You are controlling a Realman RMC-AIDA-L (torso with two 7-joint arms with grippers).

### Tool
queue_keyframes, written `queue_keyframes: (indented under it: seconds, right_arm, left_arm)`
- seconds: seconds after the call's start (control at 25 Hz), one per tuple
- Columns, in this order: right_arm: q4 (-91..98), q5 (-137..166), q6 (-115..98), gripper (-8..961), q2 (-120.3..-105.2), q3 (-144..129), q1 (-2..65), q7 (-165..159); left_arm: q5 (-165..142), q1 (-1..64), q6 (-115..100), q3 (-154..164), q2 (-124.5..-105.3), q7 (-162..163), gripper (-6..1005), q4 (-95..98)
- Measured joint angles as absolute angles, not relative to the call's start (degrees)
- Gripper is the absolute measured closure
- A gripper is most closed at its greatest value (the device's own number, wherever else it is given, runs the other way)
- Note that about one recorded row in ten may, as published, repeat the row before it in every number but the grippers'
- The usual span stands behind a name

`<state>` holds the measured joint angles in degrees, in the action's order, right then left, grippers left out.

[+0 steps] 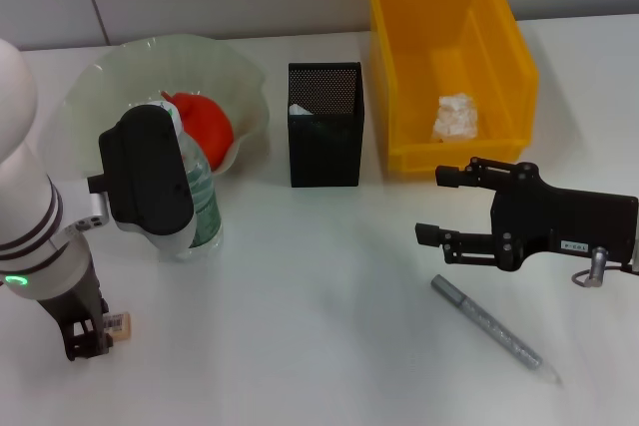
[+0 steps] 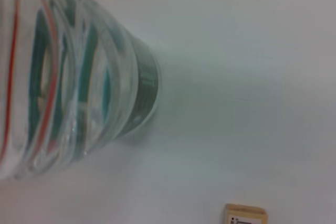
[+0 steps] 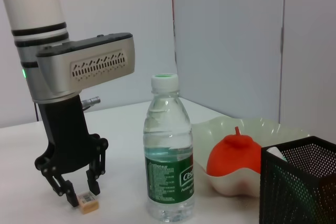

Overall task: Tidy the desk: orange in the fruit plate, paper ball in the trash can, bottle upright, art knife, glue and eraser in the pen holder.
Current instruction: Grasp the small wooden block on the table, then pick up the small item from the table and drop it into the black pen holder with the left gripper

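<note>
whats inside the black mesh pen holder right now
In the pen holder, only a small white tip shows at one corner near the rim, also visible in the right wrist view. Whatever lies deeper is hidden by the dark mesh walls, so I can't identify the item.

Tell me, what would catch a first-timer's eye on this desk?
Probably the bright yellow bin at the back right, with a crumpled paper ball inside. Next, the orange in the pale fruit plate at back left, just behind an upright water bottle. The left gripper reaches down around a small eraser near the desk's front left.
</note>
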<state>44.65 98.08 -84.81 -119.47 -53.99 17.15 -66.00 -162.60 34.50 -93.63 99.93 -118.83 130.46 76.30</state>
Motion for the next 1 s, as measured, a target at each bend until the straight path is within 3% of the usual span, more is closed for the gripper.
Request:
queue_keyframes:
  seconds: [0.24,0.36,0.56,1.0]
  right_arm:
    - [44.78,98.08,-84.81,191,-119.44,-53.88,17.23,-66.00]
    - [44.80,98.08,-84.81,191,-119.44,-53.82,17.23,-66.00]
    - [44.83,98.08,-84.81,192,-119.44,-53.79,17.21,-66.00]
    - [45.03,98.08,-84.81,192,-119.44,-53.71,16.94,-66.00]
  left_arm:
    - [-162.54,34.58,-93.90,99.93,-118.89,130.49,661,76.29]
    - [-162.36,34.74,-94.10,99.93,-118.91,130.49,657,76.28]
    - [-162.32,34.93,-94.14,99.93,-118.91,130.48,740,76.29]
    - [-160.30,34.93,-95.19,99.78,-119.00,130.04,739,77.70]
